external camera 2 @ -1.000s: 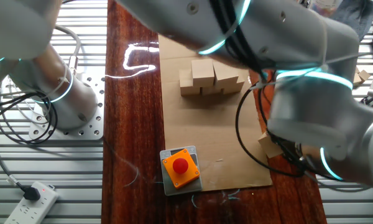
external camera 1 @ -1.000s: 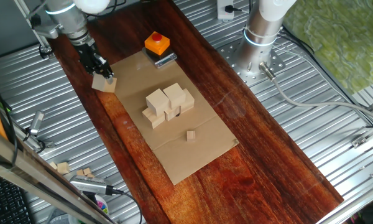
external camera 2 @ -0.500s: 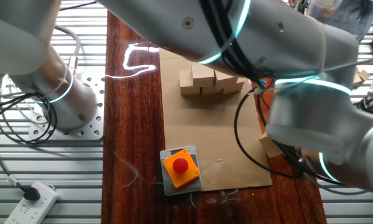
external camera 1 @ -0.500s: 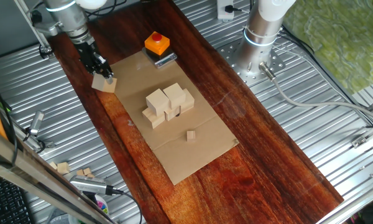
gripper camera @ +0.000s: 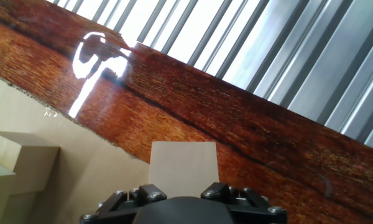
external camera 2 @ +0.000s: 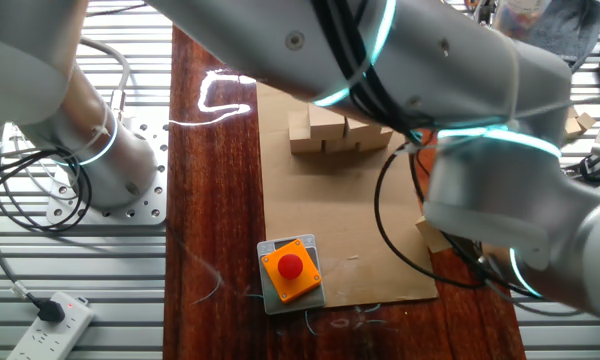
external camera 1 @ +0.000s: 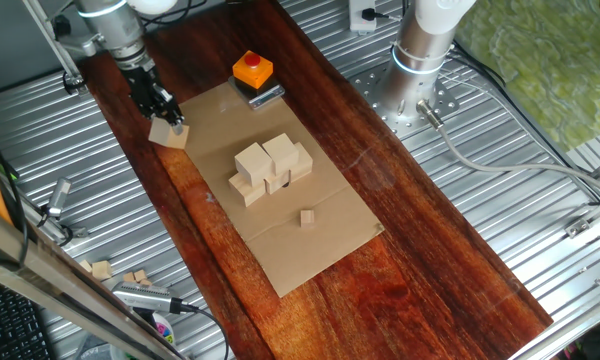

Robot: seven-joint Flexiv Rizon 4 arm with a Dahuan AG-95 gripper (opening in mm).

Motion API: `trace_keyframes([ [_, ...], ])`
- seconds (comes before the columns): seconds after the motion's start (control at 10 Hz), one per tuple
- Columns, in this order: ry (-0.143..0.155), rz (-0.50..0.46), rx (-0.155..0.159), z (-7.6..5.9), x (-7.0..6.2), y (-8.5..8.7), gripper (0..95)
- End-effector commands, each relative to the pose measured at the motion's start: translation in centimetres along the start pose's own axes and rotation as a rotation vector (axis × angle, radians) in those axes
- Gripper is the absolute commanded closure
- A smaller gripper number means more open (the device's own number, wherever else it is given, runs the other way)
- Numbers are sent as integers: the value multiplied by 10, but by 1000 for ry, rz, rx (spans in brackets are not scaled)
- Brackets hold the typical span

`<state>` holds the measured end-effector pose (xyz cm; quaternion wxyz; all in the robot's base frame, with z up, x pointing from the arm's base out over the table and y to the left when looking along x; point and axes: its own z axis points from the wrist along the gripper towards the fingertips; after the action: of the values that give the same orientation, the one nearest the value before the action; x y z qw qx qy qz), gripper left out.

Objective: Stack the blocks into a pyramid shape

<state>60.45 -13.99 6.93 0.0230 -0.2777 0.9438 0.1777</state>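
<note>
A cluster of several pale wooden blocks stands stacked in the middle of the cardboard sheet; it also shows in the other fixed view. My gripper is at the sheet's far left corner, shut on one more wooden block. The held block is tilted and sits low over the sheet's edge. In the hand view this block sits between my fingers, with the cluster's blocks at the left edge. In the other fixed view the arm hides most of the held block.
A much tinier wooden cube lies on the sheet in front of the cluster. An orange box with a button stands at the sheet's far end. A second arm's base is at the back right. Small wood bits lie off the board at the left.
The hand has stayed in place with the block in my gripper. The cluster has not moved.
</note>
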Motion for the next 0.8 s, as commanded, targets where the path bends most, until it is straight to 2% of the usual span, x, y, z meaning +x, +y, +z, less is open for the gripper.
trace_keyframes([
  [0.1,5,4,13,0,0,2,950],
  [0.8,2,-7,8,0,0,2,950],
])
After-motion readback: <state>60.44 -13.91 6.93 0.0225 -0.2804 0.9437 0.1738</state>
